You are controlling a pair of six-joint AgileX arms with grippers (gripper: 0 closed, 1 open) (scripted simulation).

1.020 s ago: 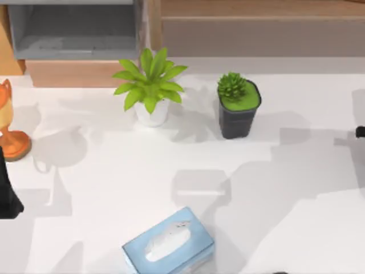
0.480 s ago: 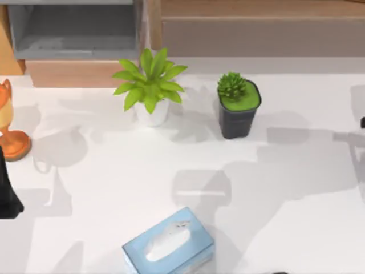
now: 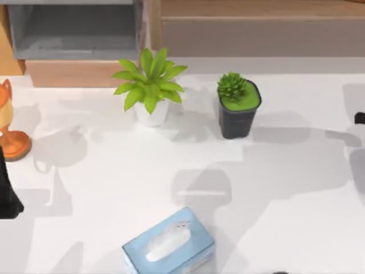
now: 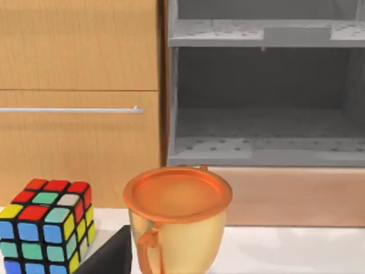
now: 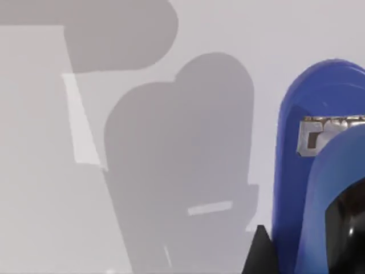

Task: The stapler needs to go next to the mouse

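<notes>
Stapler (image 5: 311, 188): right up against the right wrist camera, over bare white bench (image 5: 45, 200). Only its rounded front end is in frame, the rest is cut off by the edge. Glossy bright blue, two stacked layers, with a small metal plate (image 5: 319, 136) set in the lower one.

A glossy black part (image 5: 349, 228) overlaps the stapler's near end. A black tip (image 5: 260, 251) sits just beside its other edge. Right jaws: can't tell whether they pinch it or not.

Top view:
- Right arm (image 3: 360, 118) is a dark stub at the 3 o'clock edge, mostly out of frame. Its big shadow falls across the right half of the bench.
- Left arm (image 3: 7, 191) is a black block at the 8 o'clock edge, parked and cut off. Left jaws: can't tell.
- Tissue box (image 3: 168, 242) is at 6 o'clock, light blue, with its near corner cropped.
- Leafy plant (image 3: 150, 83) in a white pot is at 11 o'clock.
- Succulent (image 3: 238, 105) in a dark pot is at 1 o'clock, apart from the leafy plant.
- Orange figure (image 3: 8, 123) is at 9 o'clock, half cut off.

Left wrist view:
- Orange-gold cup (image 4: 177, 220) is close in, base cropped.
- Puzzle cube (image 4: 43, 225) is beside the cup, partly out of frame.
- A dark wedge (image 4: 111, 257) sits between the two, hard to identify.
- Behind them are a grey shelf unit (image 4: 265, 91) and a wooden drawer front (image 4: 74, 63).
</notes>
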